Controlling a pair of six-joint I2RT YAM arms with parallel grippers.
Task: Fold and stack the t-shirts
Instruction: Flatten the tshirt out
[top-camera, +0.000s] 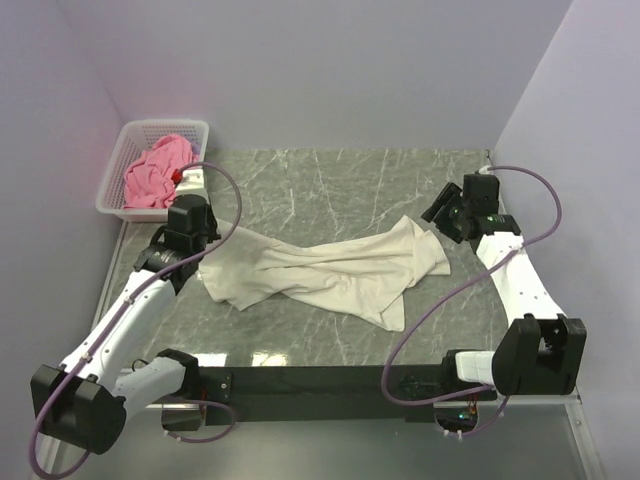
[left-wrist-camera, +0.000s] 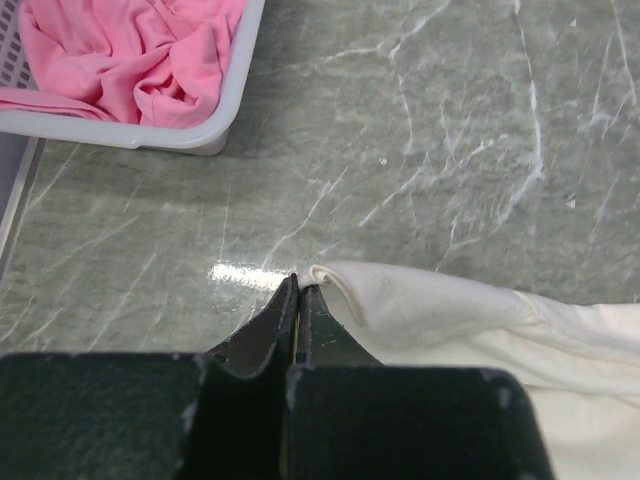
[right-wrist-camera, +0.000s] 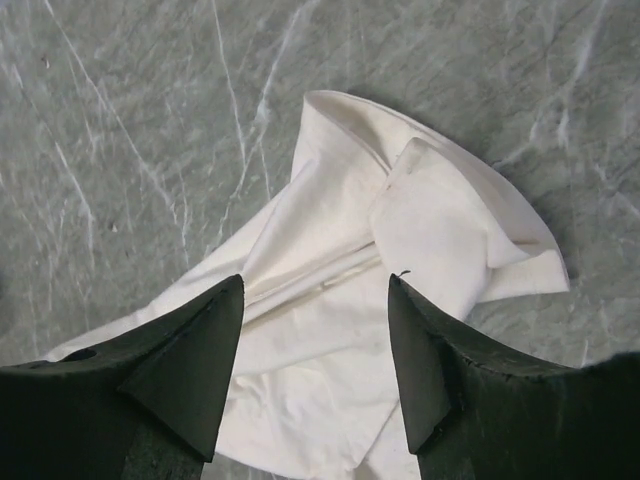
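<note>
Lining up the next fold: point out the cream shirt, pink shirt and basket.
cream shirt (top-camera: 330, 272), top view, bunched middle.
pink shirt (top-camera: 155, 176), top view, crumpled top.
basket (top-camera: 170, 123), top view, far rim.

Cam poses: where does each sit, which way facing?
Top external: above, behind left arm and right arm, facing down at the table; both show.
Left wrist: on the arm, facing past shut left gripper to basket, pink t-shirt.
Right wrist: likewise, facing down through open right gripper.
Shared: all see the cream t-shirt.
</note>
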